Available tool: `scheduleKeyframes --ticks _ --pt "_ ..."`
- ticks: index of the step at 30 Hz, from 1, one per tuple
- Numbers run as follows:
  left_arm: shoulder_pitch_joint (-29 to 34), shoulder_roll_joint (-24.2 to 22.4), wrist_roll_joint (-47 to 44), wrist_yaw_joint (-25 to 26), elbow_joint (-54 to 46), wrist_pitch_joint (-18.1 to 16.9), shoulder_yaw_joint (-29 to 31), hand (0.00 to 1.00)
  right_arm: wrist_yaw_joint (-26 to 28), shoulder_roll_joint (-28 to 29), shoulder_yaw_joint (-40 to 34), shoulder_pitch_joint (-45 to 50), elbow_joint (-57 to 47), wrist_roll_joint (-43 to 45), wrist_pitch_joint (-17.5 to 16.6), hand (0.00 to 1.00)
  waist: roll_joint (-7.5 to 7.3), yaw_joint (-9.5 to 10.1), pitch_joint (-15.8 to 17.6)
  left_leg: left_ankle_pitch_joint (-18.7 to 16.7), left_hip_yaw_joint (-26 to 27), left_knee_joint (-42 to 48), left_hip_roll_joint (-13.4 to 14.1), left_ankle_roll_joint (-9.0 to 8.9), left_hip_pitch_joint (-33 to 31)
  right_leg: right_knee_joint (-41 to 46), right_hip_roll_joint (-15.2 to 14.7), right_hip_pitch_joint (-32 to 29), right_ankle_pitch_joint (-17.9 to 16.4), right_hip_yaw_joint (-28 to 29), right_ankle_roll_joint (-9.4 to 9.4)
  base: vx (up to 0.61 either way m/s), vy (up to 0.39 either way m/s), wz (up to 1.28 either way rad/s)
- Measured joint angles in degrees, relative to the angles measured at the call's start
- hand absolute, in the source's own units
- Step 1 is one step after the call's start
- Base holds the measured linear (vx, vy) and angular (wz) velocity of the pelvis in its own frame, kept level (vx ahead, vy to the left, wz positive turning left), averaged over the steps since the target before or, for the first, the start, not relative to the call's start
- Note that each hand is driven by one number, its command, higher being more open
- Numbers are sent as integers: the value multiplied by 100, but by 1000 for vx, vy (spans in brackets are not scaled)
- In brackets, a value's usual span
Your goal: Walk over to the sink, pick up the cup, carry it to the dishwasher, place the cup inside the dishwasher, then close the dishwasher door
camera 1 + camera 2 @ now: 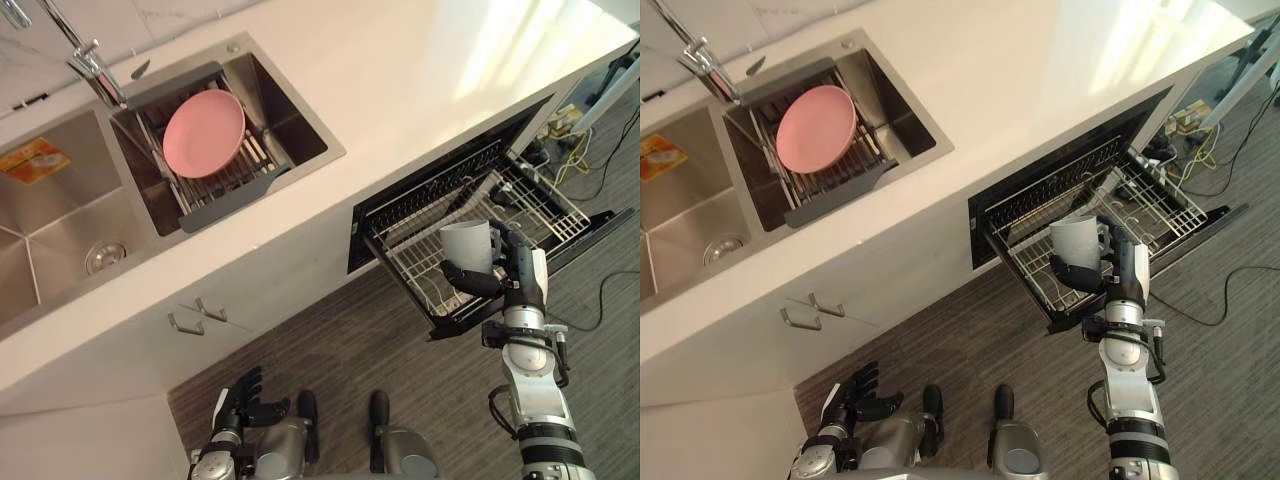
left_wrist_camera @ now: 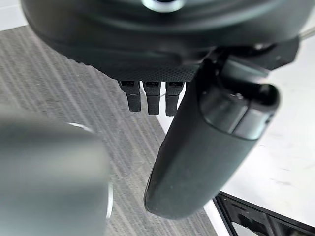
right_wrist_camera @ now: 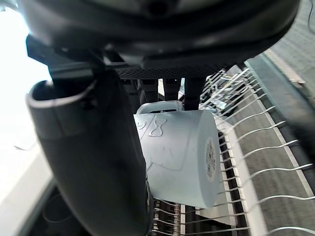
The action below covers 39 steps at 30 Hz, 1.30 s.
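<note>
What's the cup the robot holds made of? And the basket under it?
The pale blue-grey mug looks like glazed ceramic: smooth, faintly shiny, thick-walled. The dishwasher's pull-out rack looks like thin metal wire, probably coated white.

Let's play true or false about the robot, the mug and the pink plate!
1. The right hand grips the pale grey mug. True.
2. The round pink plate lies in the dishwasher. False: it sits on the metal drainer over the steel sink.
3. The dishwasher is shut. False: it is open, and its white wire rack is pulled out under the mug.
4. The left hand holds nothing. True.
</note>
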Motion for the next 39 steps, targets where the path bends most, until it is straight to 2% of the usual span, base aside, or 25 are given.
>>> scheduleKeyframes --ticks 6,10,15,18,27,28,39 --pt "-132 -7 0 95 82 -105 -6 90 -133 -364 243 -636 517 -519 209 30 16 4 169 2 -9 82 6 5 -193 139 -10 -240 -19 -29 -17 -32 0 1" --pt "-255 -28 -2 146 208 -138 -12 90 -220 -493 297 -1166 944 -641 298 30 28 2 222 8 -37 83 10 13 -302 157 -6 -324 -18 -70 -18 18 -7 3" --pt "-414 -31 -16 251 210 -169 -19 90 -336 -714 513 -1910 1453 -825 405 30 34 9 487 14 -97 84 -1 21 -357 172 -17 -351 -18 -144 -19 6 -2 6" --pt "-448 -30 -94 266 209 -203 -102 90 -349 -871 760 -2197 1817 -927 463 30 46 40 504 22 -153 84 -20 31 -435 172 -30 -399 -18 -204 -18 11 2 11" --pt "-568 -56 -275 421 205 -252 -125 90 -349 -881 969 -2691 2334 -987 522 30 98 77 727 65 -237 74 -78 64 -553 176 -79 -467 -18 -316 -18 -6 6 7" --pt "-568 -57 -282 440 205 -252 -125 90 -349 -881 980 -2715 2404 -1018 527 90 98 84 727 75 -245 67 -84 79 -558 176 -83 -472 -18 -322 -19 1 5 5" --pt "-596 -64 -338 492 222 -269 -128 90 -463 -887 1007 -3049 2874 -1035 599 90 125 131 749 167 -305 23 -128 90 -583 176 -109 -489 0 -345 -25 -15 1 2"
